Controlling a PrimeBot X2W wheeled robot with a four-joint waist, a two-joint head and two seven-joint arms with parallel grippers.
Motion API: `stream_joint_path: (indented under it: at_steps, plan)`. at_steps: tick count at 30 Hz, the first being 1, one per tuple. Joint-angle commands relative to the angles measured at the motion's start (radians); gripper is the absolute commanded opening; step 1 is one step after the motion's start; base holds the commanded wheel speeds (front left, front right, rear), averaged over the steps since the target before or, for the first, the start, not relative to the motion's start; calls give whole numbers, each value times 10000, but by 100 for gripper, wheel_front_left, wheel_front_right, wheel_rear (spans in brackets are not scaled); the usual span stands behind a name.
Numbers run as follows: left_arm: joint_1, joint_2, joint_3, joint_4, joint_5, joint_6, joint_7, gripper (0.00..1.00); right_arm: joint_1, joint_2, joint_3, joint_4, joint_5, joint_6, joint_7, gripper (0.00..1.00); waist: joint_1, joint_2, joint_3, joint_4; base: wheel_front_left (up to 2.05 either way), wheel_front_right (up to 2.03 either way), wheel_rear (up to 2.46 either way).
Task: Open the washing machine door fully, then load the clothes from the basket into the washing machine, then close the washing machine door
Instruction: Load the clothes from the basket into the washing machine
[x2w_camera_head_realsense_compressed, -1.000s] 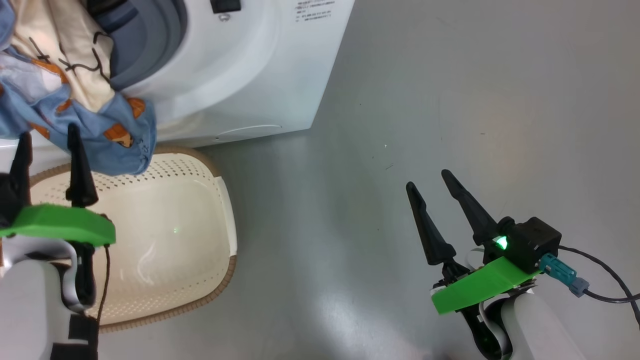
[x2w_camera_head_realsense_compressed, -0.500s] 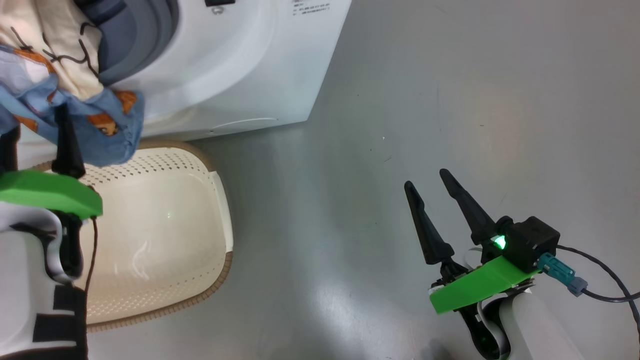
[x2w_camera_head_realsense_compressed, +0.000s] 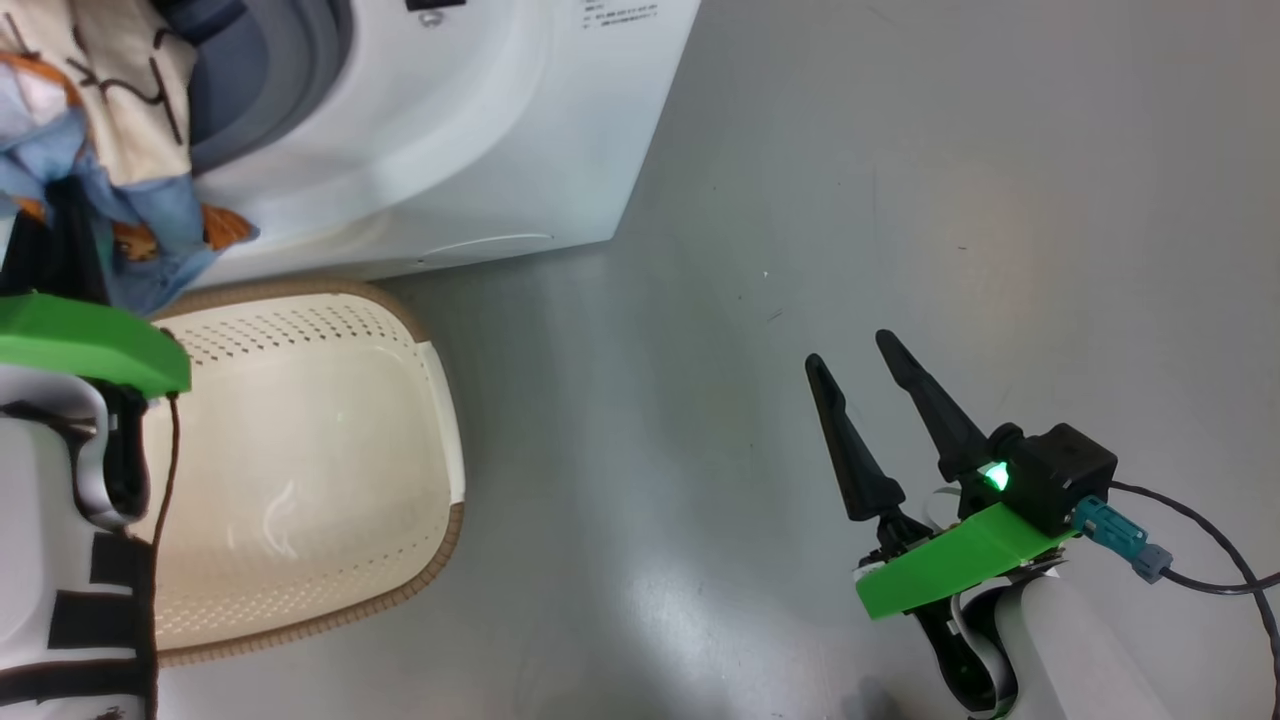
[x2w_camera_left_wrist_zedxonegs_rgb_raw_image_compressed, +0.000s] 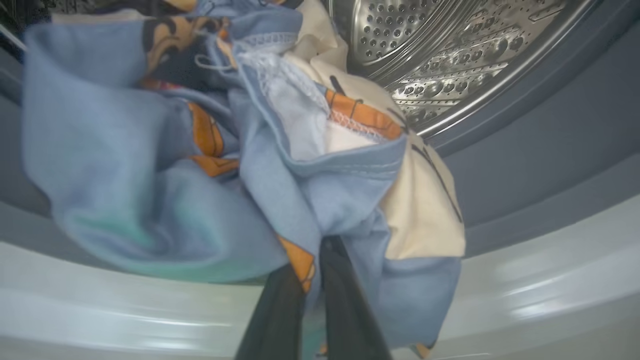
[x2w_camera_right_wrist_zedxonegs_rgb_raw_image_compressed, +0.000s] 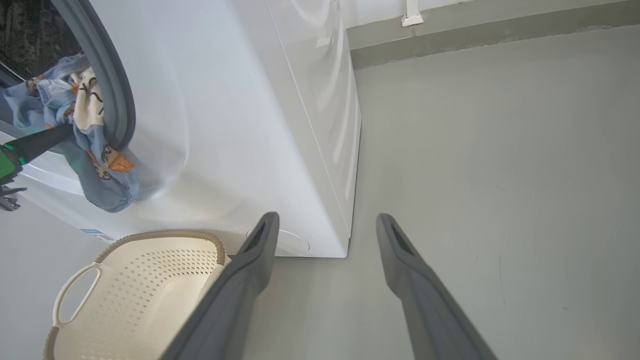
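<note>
Obs: Where does the basket (x2w_camera_head_realsense_compressed: 300, 450) sit?
Op: On the floor (x2w_camera_head_realsense_compressed: 900, 150), just before the washing machine (x2w_camera_head_realsense_compressed: 480, 150), below its opening.
Obs: And the clothes (x2w_camera_left_wrist_zedxonegs_rgb_raw_image_compressed: 320, 200)?
Op: Draped over the opening's lower lip: part inside, before the drum (x2w_camera_left_wrist_zedxonegs_rgb_raw_image_compressed: 440, 55), part hanging outside above the basket's far rim. My left gripper (x2w_camera_left_wrist_zedxonegs_rgb_raw_image_compressed: 314, 260) is in the fabric there. My right gripper (x2w_camera_head_realsense_compressed: 850, 348) is well to the right, over the floor, apart from the machine.

Floor (x2w_camera_head_realsense_compressed: 850, 150): smooth grey, semi-gloss, no visible seams. A few small dark specks (x2w_camera_head_realsense_compressed: 775, 316) and faint scuffs. Lighting is soft and diffuse. There's a pale glare patch (x2w_camera_head_realsense_compressed: 680, 610) low in the head view, and a faint warm tint further right. In the right wrist view the floor runs to a darker grey skirting band (x2w_camera_right_wrist_zedxonegs_rgb_raw_image_compressed: 475, 37) under a white wall (x2w_camera_right_wrist_zedxonegs_rgb_raw_image_compressed: 380, 6). A small white fitting (x2w_camera_right_wrist_zedxonegs_rgb_raw_image_compressed: 413, 19) sits at the band's top edge.
</note>
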Motion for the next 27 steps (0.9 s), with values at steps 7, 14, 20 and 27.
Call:
stream_joint_path:
  at_steps: [7, 14, 20, 27]
  plan:
    - [-500, 741, 17, -629, 325, 99, -40, 0, 168, 100, 289, -139, 69, 62, -119, 100, 0, 0, -98, 61, 0, 0, 0]
    - [-1447, 1197, -169, -492, 560, 142, 305, 0, 174, 108, 332, -151, 93, 62, -119, 100, 0, 0, -23, -18, 0, 0, 0]
    - [-2467, 1421, -426, -65, 707, 73, 370, 0, 193, 99, 317, -191, 83, 62, -119, 100, 0, 0, 113, -56, 0, 0, 0]
    - [-3418, 1432, -609, 770, 681, 27, 215, 0, 135, 79, 354, -251, 70, 62, -119, 100, 0, 0, 477, -114, 0, 0, 0]
